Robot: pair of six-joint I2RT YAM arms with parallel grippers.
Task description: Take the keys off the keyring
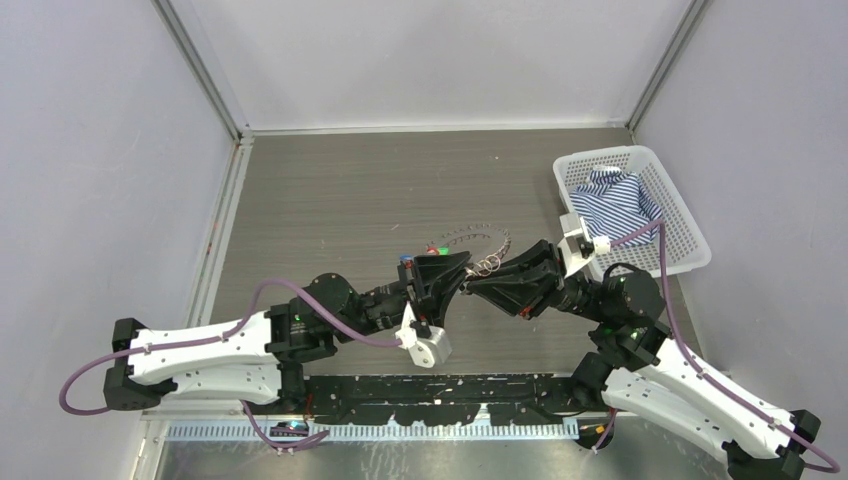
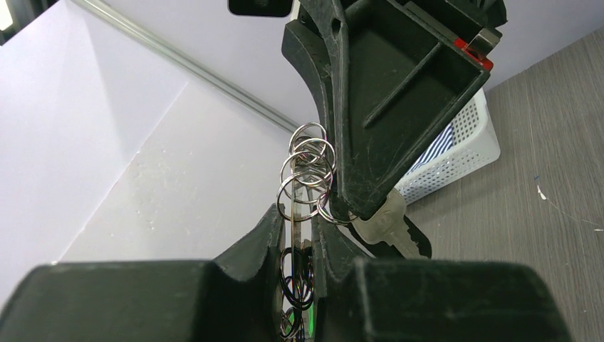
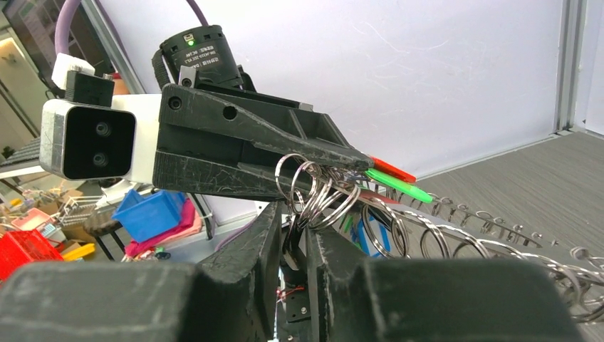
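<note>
Two robot arms are meeting tip to tip over the middle of a grey table (image 1: 340, 190). As the right gripper (image 3: 293, 228) is closing beside it, the left gripper is pinching small split rings of the keyring (image 3: 427, 234), jaws clamped on the wire, while its looped rim is arcing away just beyond them. A green key (image 3: 399, 187) and a red key (image 3: 392, 169) are jutting out past the left gripper's tip; a silver key (image 2: 384, 224) is hanging under the right one. A white basket (image 1: 680, 240) holding a striped shirt (image 1: 610, 195) is sitting far right.

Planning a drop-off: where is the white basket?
Top view: the white basket sits at the table's right edge, just beyond the right arm, striped shirt inside.
</note>
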